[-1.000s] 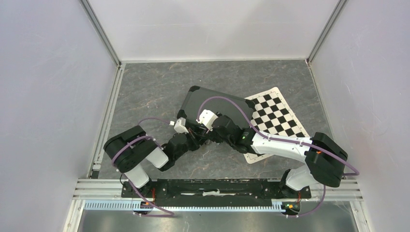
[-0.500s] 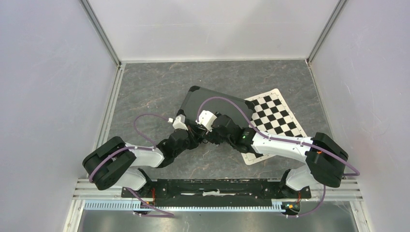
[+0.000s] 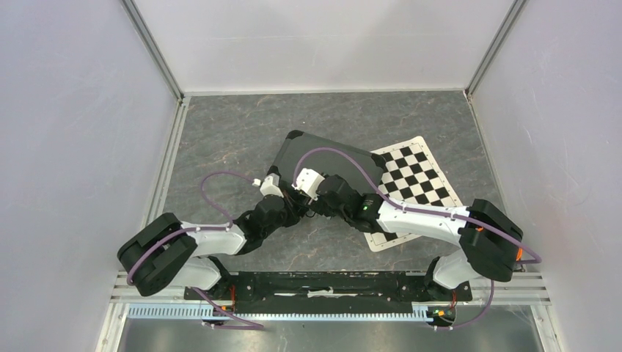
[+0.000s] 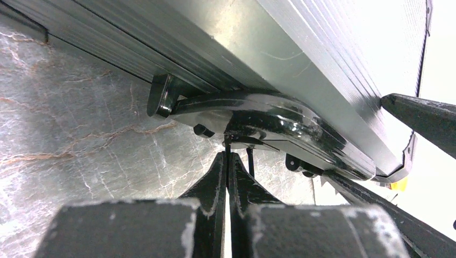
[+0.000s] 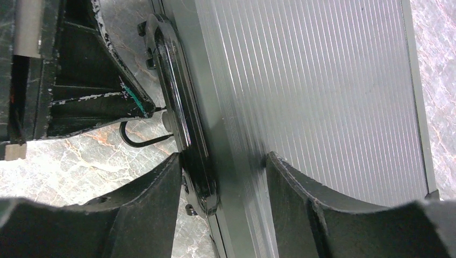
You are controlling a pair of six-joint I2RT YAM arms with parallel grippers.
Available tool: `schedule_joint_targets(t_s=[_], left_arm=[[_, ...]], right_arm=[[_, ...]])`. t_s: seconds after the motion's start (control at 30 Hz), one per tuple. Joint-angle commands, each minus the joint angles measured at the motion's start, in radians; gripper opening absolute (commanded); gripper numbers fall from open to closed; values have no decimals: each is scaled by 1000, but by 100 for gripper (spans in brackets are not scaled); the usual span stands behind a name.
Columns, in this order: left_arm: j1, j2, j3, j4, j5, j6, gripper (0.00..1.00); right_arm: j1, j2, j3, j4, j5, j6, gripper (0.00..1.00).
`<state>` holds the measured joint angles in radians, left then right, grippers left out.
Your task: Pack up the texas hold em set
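**A:** Where's the case?

**B:** The case (image 3: 323, 158) lies shut and flat near the middle of the bench (image 3: 235, 132), its right end meeting the checkered mat (image 3: 422, 172). I see no loose chips, cards or dice, so I judge the packing nearly done.

**A:** And the fingers?

**B:** Both sets are at the handle (image 5: 185, 134) on the near edge. My left fingers (image 4: 215, 177) are pressed together on a thin black cord, tips right at the handle, probably to steady it. My right fingers (image 5: 150, 204) straddle the handle and lid edge; I cannot tell if they bite.
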<state>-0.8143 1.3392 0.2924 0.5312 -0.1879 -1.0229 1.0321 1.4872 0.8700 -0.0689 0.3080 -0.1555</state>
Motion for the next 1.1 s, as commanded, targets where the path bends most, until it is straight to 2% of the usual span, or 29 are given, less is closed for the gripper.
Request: schedule_joint_targets(t_s=[0.0, 0.23, 0.37, 0.5, 0.6, 0.63, 0.73, 0.8, 0.9, 1.0, 1.07], left_arm=[[-3, -54, -31, -80, 4, 38, 2], [-3, -90, -16, -130, 8, 53, 2], [-2, -122, -9, -162, 6, 62, 2], [-2, -115, -7, -166, 7, 66, 2], [-2, -115, -13, -166, -1, 64, 4], [-2, -116, -15, -166, -6, 66, 7], [-2, -100, -11, -161, -20, 83, 25], [-2, -75, -1, -154, -28, 97, 27], [-2, -54, 11, -148, -43, 108, 22], [-1, -50, 16, -147, -65, 117, 4], [1, -39, 32, -166, -78, 126, 2]], right_arm=[[-19, 108, -33, -181, 43, 73, 50], [-20, 131, -28, -200, 96, 91, 31], [-20, 135, -25, -203, 93, 96, 23], [-20, 130, -25, -196, 62, 97, 23], [-20, 122, -25, -195, 47, 97, 30], [-20, 118, -26, -195, 46, 97, 32], [-20, 112, -28, -194, 46, 97, 33], [-19, 109, -28, -194, 43, 99, 33], [-19, 100, -32, -191, 37, 103, 33], [-19, 85, -44, -186, 30, 106, 32], [-20, 82, -46, -182, 26, 106, 32]])
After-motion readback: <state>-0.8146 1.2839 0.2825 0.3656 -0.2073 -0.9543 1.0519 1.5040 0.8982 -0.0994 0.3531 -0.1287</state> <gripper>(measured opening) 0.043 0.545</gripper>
